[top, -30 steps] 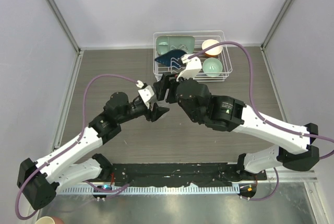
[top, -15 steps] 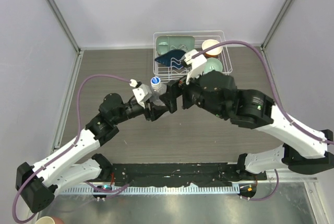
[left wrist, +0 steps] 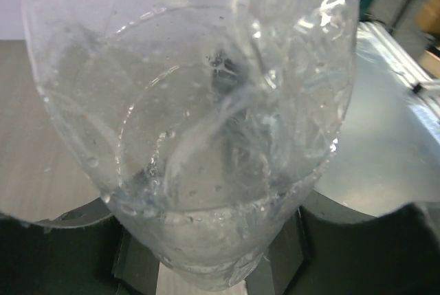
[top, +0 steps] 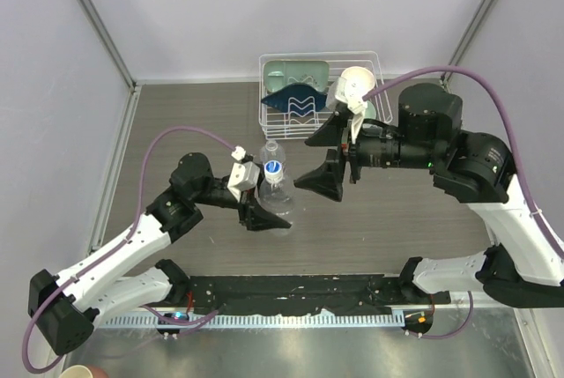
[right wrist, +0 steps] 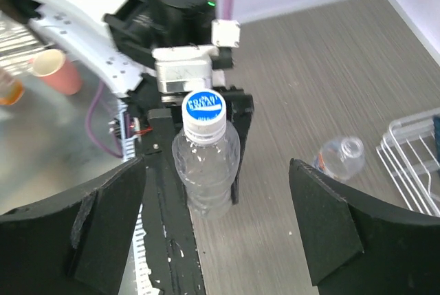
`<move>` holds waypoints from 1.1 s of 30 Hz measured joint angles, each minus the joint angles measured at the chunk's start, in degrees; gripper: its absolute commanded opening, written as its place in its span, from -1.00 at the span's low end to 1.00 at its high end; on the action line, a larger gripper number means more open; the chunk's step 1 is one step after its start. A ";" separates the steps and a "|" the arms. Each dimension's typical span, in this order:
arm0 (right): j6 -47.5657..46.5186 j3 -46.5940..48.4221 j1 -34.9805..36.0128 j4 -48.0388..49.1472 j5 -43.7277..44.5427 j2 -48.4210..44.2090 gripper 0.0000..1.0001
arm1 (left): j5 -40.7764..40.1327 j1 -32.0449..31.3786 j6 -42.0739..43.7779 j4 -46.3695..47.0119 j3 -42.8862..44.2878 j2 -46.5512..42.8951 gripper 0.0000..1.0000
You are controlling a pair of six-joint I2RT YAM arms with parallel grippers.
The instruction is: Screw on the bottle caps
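We read one bottle (right wrist: 205, 171) as finished or nearly so: a cap (right wrist: 205, 111), white-sided with a blue printed top, sits square on its neck, though we cannot tell how tight it is. This bottle stands upright, long axis vertical, cap up. Its lower body is clamped between the jaws of the left gripper (top: 264, 203), and in the left wrist view the clear wall fills the gap between them. The right gripper (top: 304, 165) faces it with jaws spread wide and nothing in them, the capped neck just ahead of their opening. The second bottle (right wrist: 340, 157) stands upright on the table (top: 176, 122), outside both pairs of jaws, beyond the left ones. Its mouth looks open and we see no cap for it, so that one is left.
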 measured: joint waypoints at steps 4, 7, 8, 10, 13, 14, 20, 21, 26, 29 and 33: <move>-3.19 3.26 -2.05 -0.15 -10.58 0.94 0.76 | 8.76 -0.33 1.01 -1.27 0.83 0.33 -1.00; -4.61 5.60 -2.89 -0.22 -17.25 2.84 0.75 | 12.74 -0.35 1.70 -1.51 1.07 0.74 -1.00; -4.87 6.10 -3.15 -0.20 -19.32 3.65 0.74 | 13.75 -0.37 1.81 -1.70 1.16 0.92 -1.00; -5.35 6.49 -3.61 -0.15 -22.71 5.25 0.72 | 15.34 -0.42 2.03 -1.88 1.38 1.36 -1.00; -5.97 6.51 -3.96 -0.13 -26.36 7.61 0.64 | 17.00 -0.68 2.40 -2.08 1.86 1.77 -1.00; -6.05 6.49 -4.02 -0.11 -27.41 8.28 0.62 | 17.33 -0.72 2.56 -2.10 1.90 1.79 -1.00; -6.16 4.74 -4.31 2.80 -31.98 9.40 0.50 | 18.62 -1.05 2.93 -2.08 1.99 1.95 -1.00; -6.14 4.42 -4.31 3.34 -32.63 9.40 0.50 | 18.73 -1.07 2.93 -2.08 1.99 1.99 -1.00; -5.97 3.65 -4.33 5.35 -34.84 9.49 0.33 | 18.71 -1.11 2.95 -2.08 1.99 2.03 -1.00; -5.86 3.37 -4.33 6.08 -35.74 9.60 0.29 | 18.71 -1.11 2.93 -2.08 1.99 2.03 -1.00; -5.73 2.86 -4.33 6.51 -36.37 10.03 0.33 | 18.71 -1.11 2.91 -2.05 1.99 2.03 -1.00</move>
